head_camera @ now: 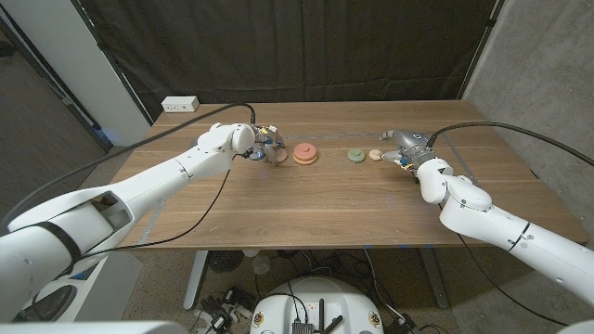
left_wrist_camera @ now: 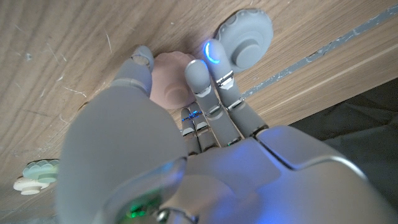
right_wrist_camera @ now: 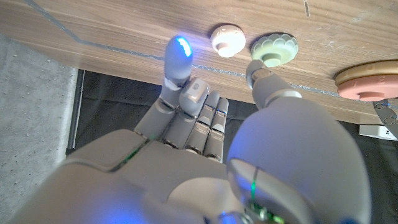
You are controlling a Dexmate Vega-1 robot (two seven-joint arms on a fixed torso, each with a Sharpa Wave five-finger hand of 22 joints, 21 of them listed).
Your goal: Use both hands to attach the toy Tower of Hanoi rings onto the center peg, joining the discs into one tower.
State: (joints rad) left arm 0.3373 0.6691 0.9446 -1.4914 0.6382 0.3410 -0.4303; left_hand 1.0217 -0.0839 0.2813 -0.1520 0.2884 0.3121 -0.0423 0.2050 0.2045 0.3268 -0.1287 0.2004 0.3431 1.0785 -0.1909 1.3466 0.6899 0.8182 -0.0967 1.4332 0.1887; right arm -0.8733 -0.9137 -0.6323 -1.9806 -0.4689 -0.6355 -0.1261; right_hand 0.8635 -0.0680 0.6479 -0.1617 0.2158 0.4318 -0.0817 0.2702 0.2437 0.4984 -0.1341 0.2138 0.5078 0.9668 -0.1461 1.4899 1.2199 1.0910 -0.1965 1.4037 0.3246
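Your big pink disc (head_camera: 305,154) sits on top of a tan disc on the wooden table (head_camera: 316,204) just past the fingertips of your left hand (head_camera: 266,147). In the left wrist view a grey disc (left_wrist_camera: 245,37) lies right at those fingertips, with another pink one (left_wrist_camera: 171,79) between thumb and fingers; the fingers reach out close together, and you cannot tell whether they touch either piece. Your right hand (head_camera: 399,147) has its fingers mostly curled, one pointing out, holding nothing. Just beyond it lie the small cream disc (head_camera: 375,155) and the green scalloped disc (head_camera: 356,156), side by side. The table shows pale scratches and a long seam. A white power strip (head_camera: 180,105) sits at its far edge, with black curtain (head_camera: 306,46) behind.
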